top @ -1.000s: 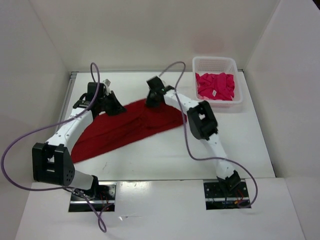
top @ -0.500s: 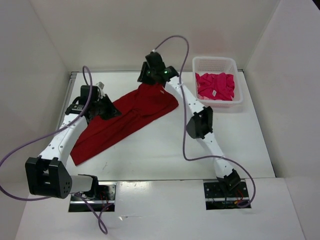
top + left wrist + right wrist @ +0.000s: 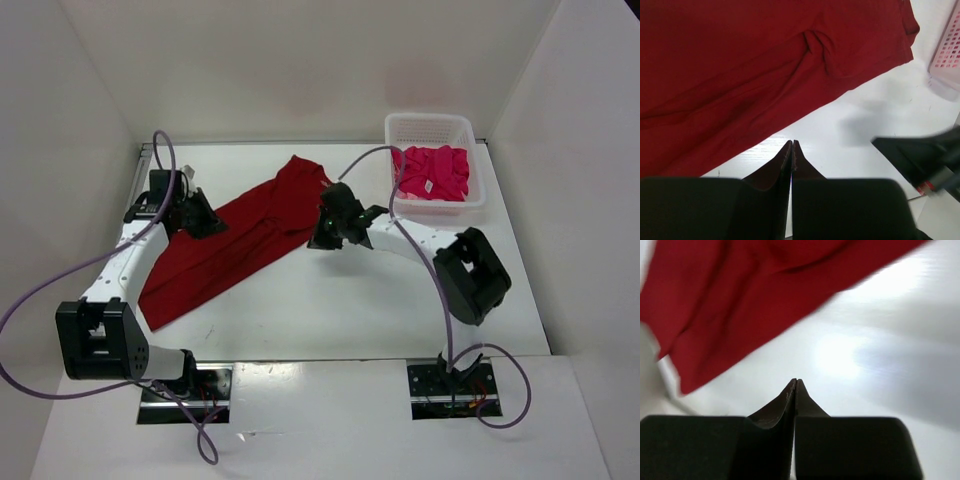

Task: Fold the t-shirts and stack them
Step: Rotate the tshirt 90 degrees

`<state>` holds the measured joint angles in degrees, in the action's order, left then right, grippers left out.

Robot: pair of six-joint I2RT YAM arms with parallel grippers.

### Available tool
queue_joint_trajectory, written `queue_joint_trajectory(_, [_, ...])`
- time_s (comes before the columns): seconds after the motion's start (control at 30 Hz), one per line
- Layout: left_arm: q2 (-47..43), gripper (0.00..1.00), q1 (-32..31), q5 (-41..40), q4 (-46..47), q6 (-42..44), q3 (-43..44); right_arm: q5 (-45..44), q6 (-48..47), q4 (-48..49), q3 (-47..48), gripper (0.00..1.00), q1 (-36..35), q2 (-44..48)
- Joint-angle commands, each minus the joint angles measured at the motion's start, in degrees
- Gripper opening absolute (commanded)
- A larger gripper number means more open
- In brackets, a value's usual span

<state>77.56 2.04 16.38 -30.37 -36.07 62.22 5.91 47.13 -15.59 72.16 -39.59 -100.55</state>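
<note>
Pressed together and empty: in the top view both sets of jaws look shut, with no cloth in either. Your left gripper (image 3: 203, 220) sits at the upper left edge of the dark red cloth t-shirt (image 3: 235, 245), and your right gripper (image 3: 320, 236) hovers just beside the shirt's right edge, near the middle of the frame. The shirt lies spread out on the white table (image 3: 330, 310). Its long axis runs diagonally from the lower left up toward the top centre. You cannot tell from here which end is the neck. The bright magenta-pink t-shirt (image 3: 430, 172) is heaped in the white plastic lattice basket (image 3: 428, 120) at the upper right. No pale shirt shows.

In the left wrist view the closed tips are over bare table just below the shirt's edge. The cloth fills the upper frame, with a bunched knot of wrinkles toward the upper right.

The right wrist view is blurred. The jaws meet over bare table, and the shirt is off in the upper left.

Watch two things. Closed tips pushed into the cloth would probably drag it rather than lift it. Folding over that knot would likely lock in a crooked crease.
</note>
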Motion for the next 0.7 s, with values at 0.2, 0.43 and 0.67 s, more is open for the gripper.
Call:
queue_joint_trajectory(0.2, [1.45,0.02,-3.19,1.64,3.04,0.39,0.02,-8.37,-1.34,4.17,4.03,0.00,9.27,-12.80])
queue_joint_trajectory(0.43, [1.98,0.02,-6.43,2.16,4.17,-0.93,0.01,-11.00,-1.34,-2.51,18.61,0.00,9.80,-25.28])
queue_joint_trajectory(0.67, [3.12,0.04,-11.88,2.87,4.18,-2.07,0.54,-8.73,-1.96,-9.27,44.68,0.00,12.60,-37.78])
